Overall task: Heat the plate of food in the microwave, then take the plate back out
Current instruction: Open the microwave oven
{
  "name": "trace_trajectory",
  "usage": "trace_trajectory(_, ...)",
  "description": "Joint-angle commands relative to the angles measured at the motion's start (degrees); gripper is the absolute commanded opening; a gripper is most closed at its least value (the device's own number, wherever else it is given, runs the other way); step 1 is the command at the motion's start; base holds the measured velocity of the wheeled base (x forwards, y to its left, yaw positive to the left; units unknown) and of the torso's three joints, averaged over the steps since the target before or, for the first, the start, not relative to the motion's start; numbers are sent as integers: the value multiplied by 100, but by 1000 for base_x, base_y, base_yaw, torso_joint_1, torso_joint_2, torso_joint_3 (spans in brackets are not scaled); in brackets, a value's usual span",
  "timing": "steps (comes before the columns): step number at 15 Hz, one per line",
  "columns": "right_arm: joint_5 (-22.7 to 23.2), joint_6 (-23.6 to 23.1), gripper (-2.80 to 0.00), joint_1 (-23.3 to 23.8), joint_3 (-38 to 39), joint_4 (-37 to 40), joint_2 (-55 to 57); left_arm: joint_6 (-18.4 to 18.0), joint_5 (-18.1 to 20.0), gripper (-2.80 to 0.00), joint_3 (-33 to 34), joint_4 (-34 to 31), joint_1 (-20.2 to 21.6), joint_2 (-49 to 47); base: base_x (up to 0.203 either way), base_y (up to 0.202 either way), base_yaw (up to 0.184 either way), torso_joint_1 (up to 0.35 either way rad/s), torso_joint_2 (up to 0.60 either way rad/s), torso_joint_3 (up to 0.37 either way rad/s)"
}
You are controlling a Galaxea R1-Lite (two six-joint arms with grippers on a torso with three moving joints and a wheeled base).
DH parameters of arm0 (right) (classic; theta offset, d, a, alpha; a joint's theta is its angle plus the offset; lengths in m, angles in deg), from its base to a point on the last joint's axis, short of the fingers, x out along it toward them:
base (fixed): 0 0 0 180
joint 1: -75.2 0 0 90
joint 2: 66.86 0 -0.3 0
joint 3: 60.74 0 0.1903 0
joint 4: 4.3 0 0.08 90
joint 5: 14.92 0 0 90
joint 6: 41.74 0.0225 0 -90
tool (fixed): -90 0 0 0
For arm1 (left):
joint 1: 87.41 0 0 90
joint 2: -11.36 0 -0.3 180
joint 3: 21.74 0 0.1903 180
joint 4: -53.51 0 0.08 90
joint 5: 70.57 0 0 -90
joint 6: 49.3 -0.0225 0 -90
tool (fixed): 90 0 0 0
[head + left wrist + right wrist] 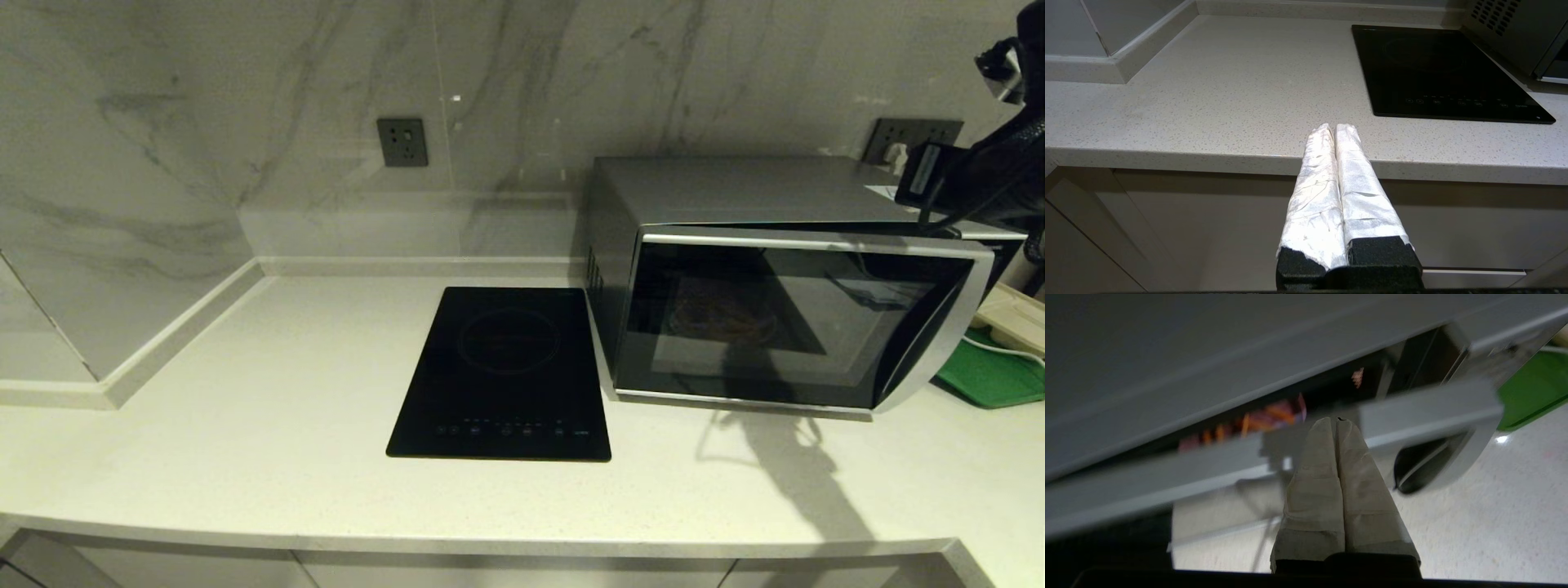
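The silver microwave (735, 192) stands at the right of the counter, its dark glass door (784, 322) a little ajar with a narrow gap along the top. The plate of food (722, 320) sits inside, dim behind the glass. In the right wrist view its orange sticks (1261, 418) show through the gap. My right gripper (1336, 421) is shut and empty, its tips just above the door's top edge, while the right arm (992, 175) reaches in over the microwave's right end. My left gripper (1334, 127) is shut and empty, parked low at the counter's front edge.
A flat black induction hob (502, 371) lies left of the microwave. A green tray (992, 377) and a white power strip (1012, 314) sit to its right. Two wall sockets (402, 142) are on the marble backsplash. Bare counter (245, 392) spreads to the left.
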Motion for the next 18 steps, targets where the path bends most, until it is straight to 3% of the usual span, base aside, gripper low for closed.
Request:
trace_trajectory(1,-120,22,-280,319,-639,19,772,3,0,-280,1,2,2,0,0,0,0,0,0,0)
trace_trajectory(7,-141,77,-280,575,-748,37,990,3,0,-280,1,2,2,0,0,0,0,0,0,0)
trace_trajectory(18,-74,297,-280,628,-458,71,1068,3,0,-280,1,2,2,0,0,0,0,0,0,0)
